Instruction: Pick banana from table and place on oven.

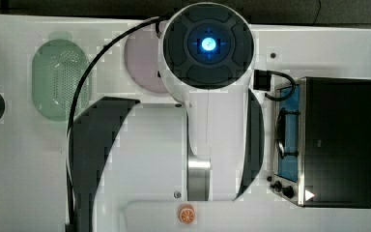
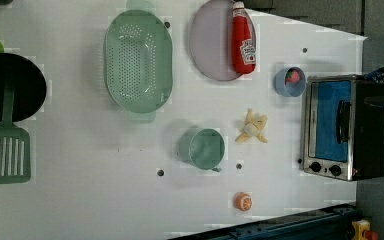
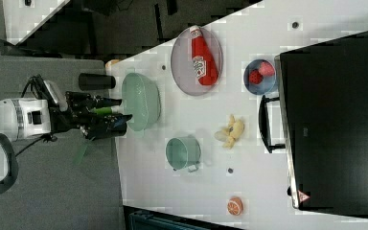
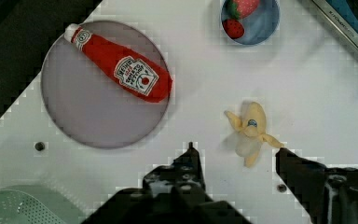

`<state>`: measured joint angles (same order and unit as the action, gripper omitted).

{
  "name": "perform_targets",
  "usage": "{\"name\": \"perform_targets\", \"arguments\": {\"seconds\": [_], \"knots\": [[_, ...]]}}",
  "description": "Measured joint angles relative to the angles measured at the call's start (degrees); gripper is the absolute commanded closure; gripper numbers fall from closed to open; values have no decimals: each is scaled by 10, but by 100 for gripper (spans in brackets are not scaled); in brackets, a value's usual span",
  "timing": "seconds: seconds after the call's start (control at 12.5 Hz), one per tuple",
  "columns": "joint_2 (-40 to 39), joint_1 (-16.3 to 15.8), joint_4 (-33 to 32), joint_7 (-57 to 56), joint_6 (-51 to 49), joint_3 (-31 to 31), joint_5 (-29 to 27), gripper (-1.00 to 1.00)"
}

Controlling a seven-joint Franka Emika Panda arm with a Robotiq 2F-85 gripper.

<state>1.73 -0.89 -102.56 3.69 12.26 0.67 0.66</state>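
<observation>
From the wrist camera I see my pincer (image 4: 235,156) with its two dark fingers (image 4: 189,163) spread well apart and nothing between them — it holds nothing. In the right view the pincer (image 3: 120,115) hangs clear of the worktop (image 3: 249,158), well away from the surface, with the white arm (image 3: 21,117) behind it.

Just past the fingertips in the wrist view lies the banana (image 4: 251,133), flat on the white worktop (image 4: 205,70), its peel strips splayed round a pale core; the pincer is not touching it. In the left view the banana (image 2: 252,127) sits between the green cup (image 2: 203,148) and the oven (image 2: 342,127), apart from both. The oven stands at the left view's right, glass door and handle facing the banana, its black top bare in the right view (image 3: 338,120).

Further out, a small blue bowl (image 4: 251,21) with strawberries in it stands near the oven's corner. A ketchup bottle (image 4: 121,70) lies across a round grey plate (image 4: 84,112). Beside the plate in the left view rests a green colander (image 2: 138,61), and beyond it a black pan (image 2: 11,86) and a green spatula (image 2: 5,150). An orange slice (image 2: 243,201) lies near the worktop's edge — also seen in the top view (image 1: 187,214), under the arm's white body (image 1: 212,111).
</observation>
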Motion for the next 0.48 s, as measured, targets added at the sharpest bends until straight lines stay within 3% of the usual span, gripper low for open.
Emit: {"name": "perform_targets", "arguments": {"seconds": [0.24,0.48], "knots": [[163,3,-151,2,-70,21,2,-100],[260,7,-142,4,-76,35,1,-100]]}}
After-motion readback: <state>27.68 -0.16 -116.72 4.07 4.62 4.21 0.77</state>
